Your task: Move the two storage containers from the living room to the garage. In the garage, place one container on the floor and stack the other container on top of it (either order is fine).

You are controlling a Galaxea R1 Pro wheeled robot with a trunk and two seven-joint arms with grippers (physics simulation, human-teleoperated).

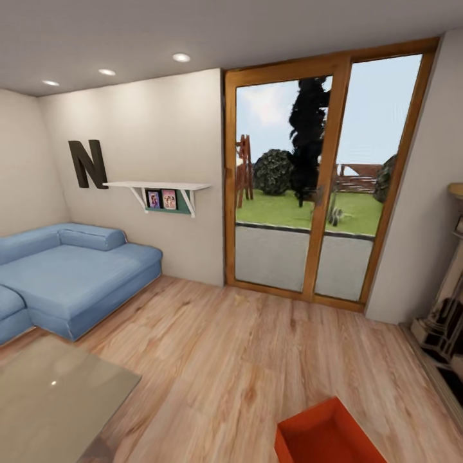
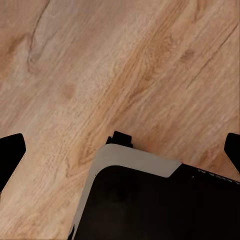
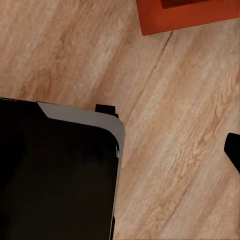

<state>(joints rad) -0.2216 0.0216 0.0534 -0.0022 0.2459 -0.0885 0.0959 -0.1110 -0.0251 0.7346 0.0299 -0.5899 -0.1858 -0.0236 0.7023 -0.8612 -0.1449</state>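
Observation:
I am in the living room, over light wood planks (image 1: 257, 360). One orange-red storage container (image 1: 328, 434), open-topped, sits low in the head view, right of centre. Its corner (image 3: 185, 15) also appears in the right wrist view, well apart from my right gripper (image 3: 120, 152), whose one visible fingertip (image 3: 233, 150) stands far out to the side. My left gripper (image 2: 120, 152) hangs open over bare planks with nothing between its fingertips (image 2: 12, 152). The garage is out of view.
A blue sofa (image 1: 71, 270) and a glass coffee table (image 1: 58, 399) stand at the left. A wood-framed glass door (image 1: 321, 186) is ahead, with a wall shelf (image 1: 161, 188) to its left. A fireplace (image 1: 447, 321) is at the right wall. My black base (image 2: 150, 200) sits below both grippers.

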